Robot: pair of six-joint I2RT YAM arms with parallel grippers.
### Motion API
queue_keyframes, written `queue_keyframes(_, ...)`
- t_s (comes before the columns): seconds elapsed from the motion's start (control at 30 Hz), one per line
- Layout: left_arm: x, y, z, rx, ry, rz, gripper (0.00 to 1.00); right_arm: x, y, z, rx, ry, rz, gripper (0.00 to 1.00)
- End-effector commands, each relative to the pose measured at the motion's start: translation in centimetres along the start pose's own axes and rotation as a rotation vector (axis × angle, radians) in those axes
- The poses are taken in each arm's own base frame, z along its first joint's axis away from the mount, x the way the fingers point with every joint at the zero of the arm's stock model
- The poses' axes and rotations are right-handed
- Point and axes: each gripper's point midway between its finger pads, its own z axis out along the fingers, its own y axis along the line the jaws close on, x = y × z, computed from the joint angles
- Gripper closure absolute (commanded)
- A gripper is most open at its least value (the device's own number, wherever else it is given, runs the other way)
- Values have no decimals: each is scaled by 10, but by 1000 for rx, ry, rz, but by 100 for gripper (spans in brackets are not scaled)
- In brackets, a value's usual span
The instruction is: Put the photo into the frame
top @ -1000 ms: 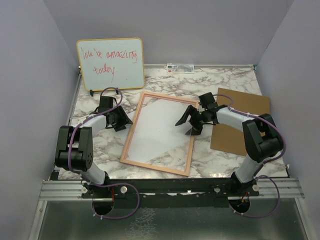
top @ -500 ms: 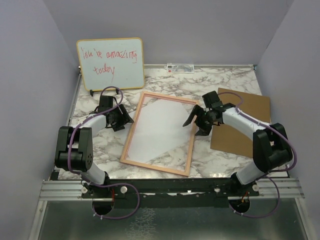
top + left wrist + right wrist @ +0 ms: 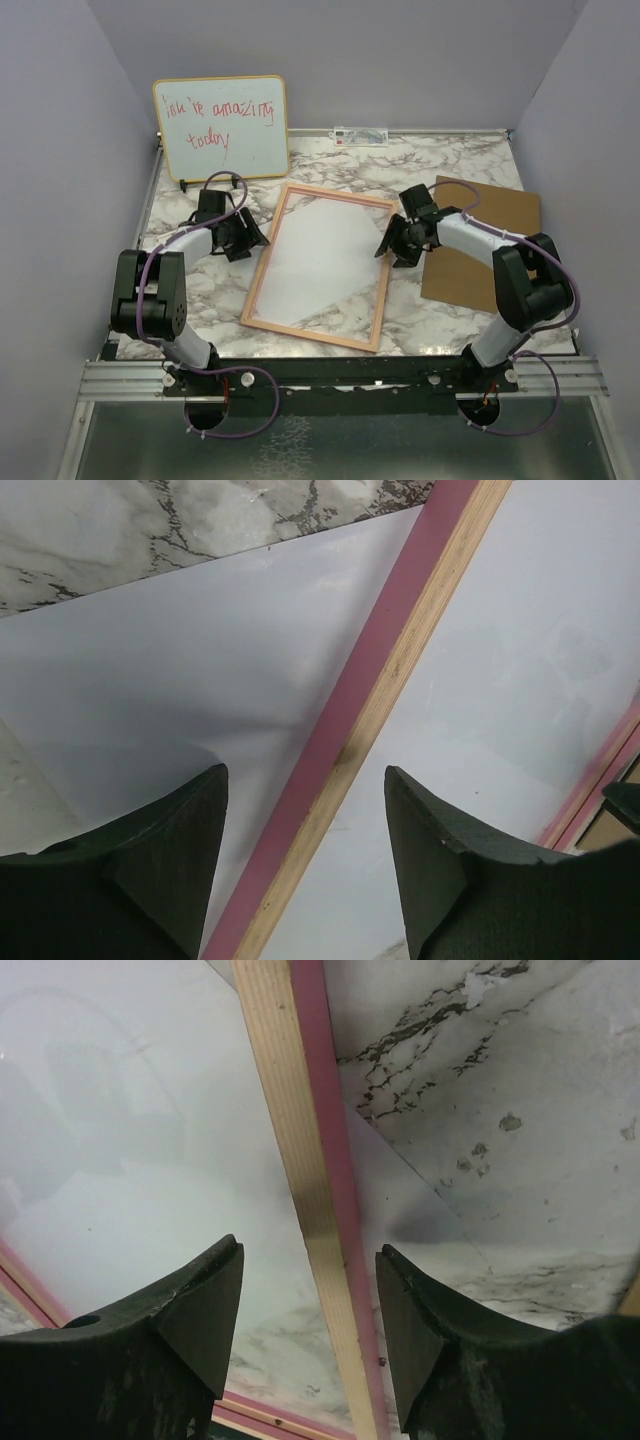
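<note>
The frame [image 3: 310, 336], thin pinkish light wood with a clear pane, lies flat mid-table. The photo [image 3: 325, 235] lies white side up beneath most of it and pokes out past the border on the left [image 3: 150, 680]. My left gripper [image 3: 250, 237] is open astride the frame's left border [image 3: 400, 670], one finger on each side with gaps [image 3: 305, 771]. My right gripper [image 3: 390, 245] is open astride the right border [image 3: 300, 1160] in the same way, touching nothing [image 3: 310, 1247]. The printed side is hidden.
A brown backing board [image 3: 480, 245] lies flat right of the frame, under my right arm. A yellow-edged whiteboard [image 3: 222, 128] with red handwriting stands at the back left. Grey walls enclose the marble table [image 3: 450, 160] on three sides.
My right gripper has moved from over the pane out to the frame's right border and its jaws have narrowed. The left gripper has barely shifted at the left border.
</note>
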Motion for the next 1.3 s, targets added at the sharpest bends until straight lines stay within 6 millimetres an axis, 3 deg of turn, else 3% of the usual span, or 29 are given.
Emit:
queue_keyframes(0.0, 4, -16, 5, 84, 53, 20, 35, -5, 14, 11, -58, -5, -47, 39)
queue_keyframes(0.2, 9, -36, 4, 196, 99, 34, 37, -9, 33, 10, -149, -5, -62, 46)
queue_keyframes(0.43, 40, -64, 10, 320, 226, 89, 39, -24, 39, 0, -141, -71, -62, 49)
queue_keyframes(0.6, 51, -78, 13, 346, 253, 154, 38, -33, 17, 1, -23, -115, -28, 47)
queue_keyframes(0.73, 63, -87, 17, 351, 282, 208, 38, -43, -13, 0, 114, -169, 1, 43)
queue_keyframes(0.8, 61, -83, 19, 311, 266, 215, 38, -52, -28, -7, 192, -219, 12, 40)
queue_keyframes(0.9, 43, -73, 17, 215, 190, 239, 36, -66, -32, -26, 230, -300, 8, 35)
queue_keyframes(1.1, -2, -77, -10, 168, 33, 269, 25, -84, 1, -53, 130, -353, -31, 29)
queue_keyframes(1.2, -17, -71, -18, 132, -23, 247, 25, -82, 36, -53, 3, -331, -70, 30)
queue_keyframes(1.27, -27, -55, -22, 38, -70, 214, 27, -77, 68, -50, -88, -308, -111, 33)
